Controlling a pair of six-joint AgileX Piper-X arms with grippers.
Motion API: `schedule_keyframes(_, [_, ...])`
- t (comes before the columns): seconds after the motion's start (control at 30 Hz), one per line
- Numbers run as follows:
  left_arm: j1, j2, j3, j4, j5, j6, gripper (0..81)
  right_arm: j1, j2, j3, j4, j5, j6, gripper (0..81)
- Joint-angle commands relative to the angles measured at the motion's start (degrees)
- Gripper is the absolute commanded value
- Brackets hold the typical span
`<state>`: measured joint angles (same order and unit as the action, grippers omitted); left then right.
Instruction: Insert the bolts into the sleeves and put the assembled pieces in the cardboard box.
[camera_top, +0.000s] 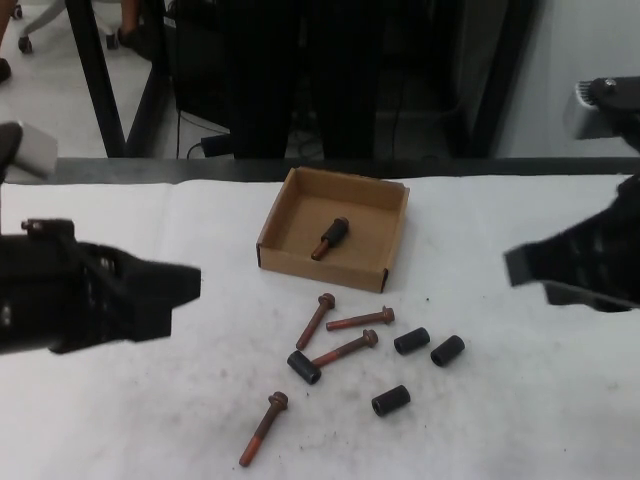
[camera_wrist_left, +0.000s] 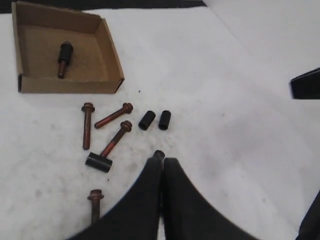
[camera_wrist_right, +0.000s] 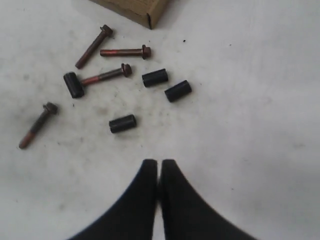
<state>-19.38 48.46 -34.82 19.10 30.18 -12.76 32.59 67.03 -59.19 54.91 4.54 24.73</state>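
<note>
A cardboard box (camera_top: 320, 266) stands at the bench's middle back, with one bolt-in-sleeve piece (camera_top: 330, 238) inside. In front of it lie several loose copper-coloured bolts (camera_top: 315, 320) and several black sleeves (camera_top: 411, 340). One bolt (camera_wrist_right: 105, 75) touches the side of a sleeve (camera_wrist_right: 73, 84) with its tip. My left gripper (camera_wrist_left: 161, 161) is shut and empty, high over the bench, well to the left of the sleeves. Farther right my right gripper (camera_wrist_right: 159, 162) is also shut and empty, a short way from the nearest sleeve (camera_wrist_right: 122, 123).
White paper covers the bench (camera_top: 520, 400). The left arm (camera_top: 90, 295) hangs over the left side, the right arm (camera_top: 590, 260) over the right. The bench's dark back edge (camera_top: 150, 170) runs behind the box. Open surface lies right of the parts.
</note>
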Motion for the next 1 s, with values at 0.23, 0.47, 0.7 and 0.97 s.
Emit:
schedule_keyframes(0.23, [0.11,-0.57,-0.04,-6.12,6.43,-1.44,0.8,-0.34,16.49,-0.46,-8.52,-2.53,18.18,36.8])
schedule_keyframes(0.47, [0.11,-0.57,-0.04,-6.12,8.96,-1.44,0.8,-2.49,24.61,-0.46,-13.13,-4.54,40.20,36.8])
schedule_keyframes(0.7, [0.11,-0.57,-0.04,-6.12,8.95,-3.91,0.8,-4.97,28.35,-0.46,-15.70,-4.54,53.89,36.8])
schedule_keyframes(0.97, [0.11,-0.57,-0.04,-7.02,8.95,-3.89,0.8,-6.80,31.70,-0.66,-24.11,-6.26,56.34,34.4])
